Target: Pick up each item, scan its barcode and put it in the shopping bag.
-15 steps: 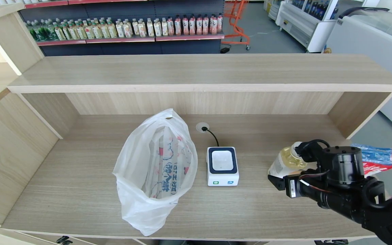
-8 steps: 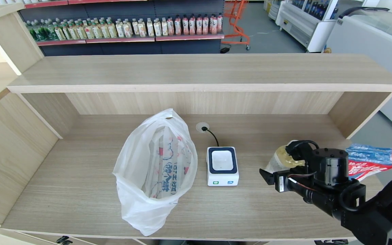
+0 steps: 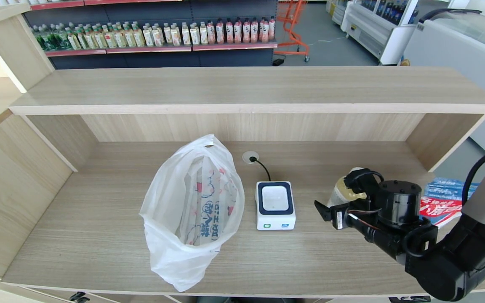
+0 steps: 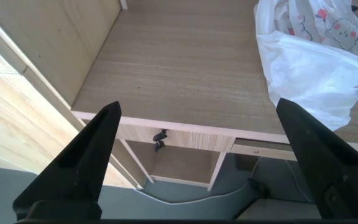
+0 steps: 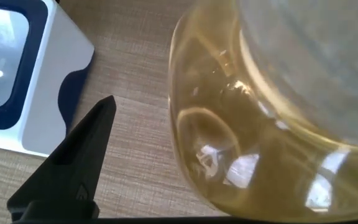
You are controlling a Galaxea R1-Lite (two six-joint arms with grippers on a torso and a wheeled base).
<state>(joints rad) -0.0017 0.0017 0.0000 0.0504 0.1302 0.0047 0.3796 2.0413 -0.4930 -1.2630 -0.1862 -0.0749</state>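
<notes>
Head view: right fingers [image 5: 73, 168] open by the bottle [image 3: 343, 191]; its barcode should face the scanner [image 3: 275, 205] squarely; left fingers [image 4: 79, 162] spread.

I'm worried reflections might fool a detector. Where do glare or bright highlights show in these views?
Right wrist view: curved white highlights on the clear plastic bottle of yellow liquid; a small light spot reflects in the window of the white, blue-framed barcode scanner. Left wrist view: the white translucent plastic shopping bag is brightly lit. Head view: the scanner's window reflects pale light.
</notes>
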